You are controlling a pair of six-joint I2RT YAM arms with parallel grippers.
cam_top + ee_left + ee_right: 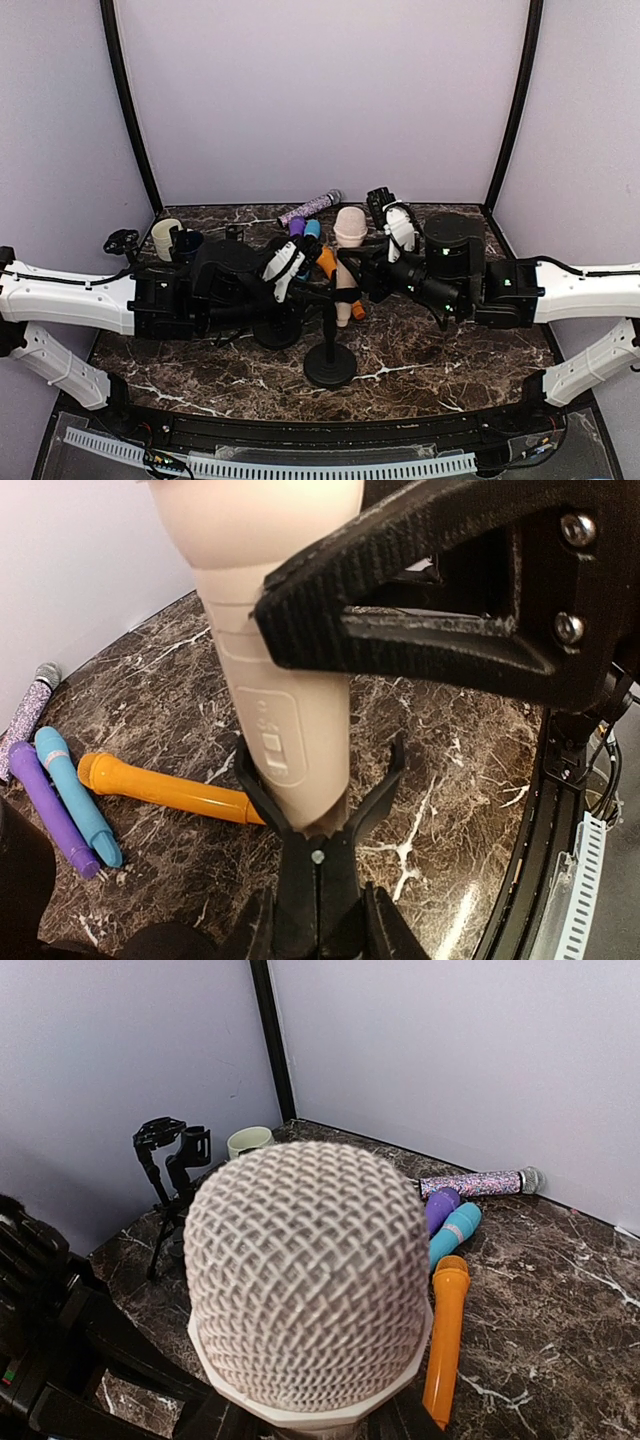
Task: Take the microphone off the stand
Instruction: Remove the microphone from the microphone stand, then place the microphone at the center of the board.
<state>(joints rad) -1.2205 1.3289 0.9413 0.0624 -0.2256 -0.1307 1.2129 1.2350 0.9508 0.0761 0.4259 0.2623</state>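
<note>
A cream microphone (349,240) with a mesh head (310,1280) stands upright in the forked clip (318,865) of a black stand, whose round base (330,365) rests on the marble table. Its lower end (285,770) sits in the fork. My right gripper (365,272) is shut on the microphone's body from the right; one of its black fingers (450,610) crosses the left wrist view. My left gripper (318,920) is shut on the stem of the stand just below the clip, reaching in from the left (312,296).
Behind the stand lie an orange microphone (445,1340), a blue one (455,1232), a purple one (440,1205) and a glittery one (475,1182). A cream cup (165,238), a dark cup (187,243) and a small black tripod (165,1160) stand at the back left.
</note>
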